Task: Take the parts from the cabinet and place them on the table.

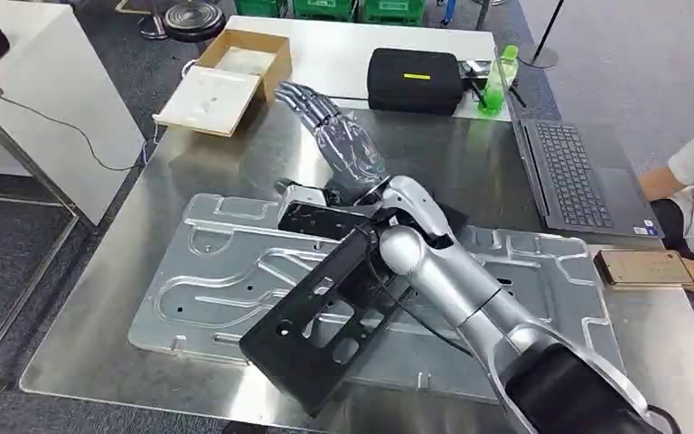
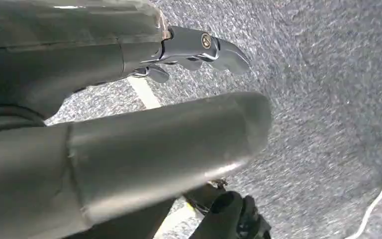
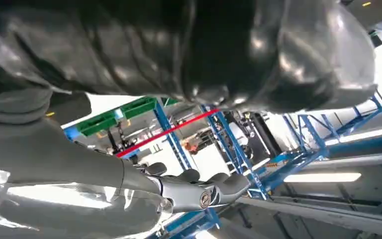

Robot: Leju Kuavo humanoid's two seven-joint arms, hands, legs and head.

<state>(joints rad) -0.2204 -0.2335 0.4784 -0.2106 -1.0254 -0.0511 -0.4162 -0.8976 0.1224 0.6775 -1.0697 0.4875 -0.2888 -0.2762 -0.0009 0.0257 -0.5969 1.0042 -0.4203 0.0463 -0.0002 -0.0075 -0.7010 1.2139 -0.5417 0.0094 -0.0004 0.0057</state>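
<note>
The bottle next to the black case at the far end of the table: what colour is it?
Green, the bottle; clearest in the head view.

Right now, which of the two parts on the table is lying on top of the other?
The black bracket lies on top: dark, perforated, angled across the large silver embossed plate, which sits flat on the table beneath it.

The right hand stretched flat and empty above the table; a black bracket lay tilted on the plate.
</note>
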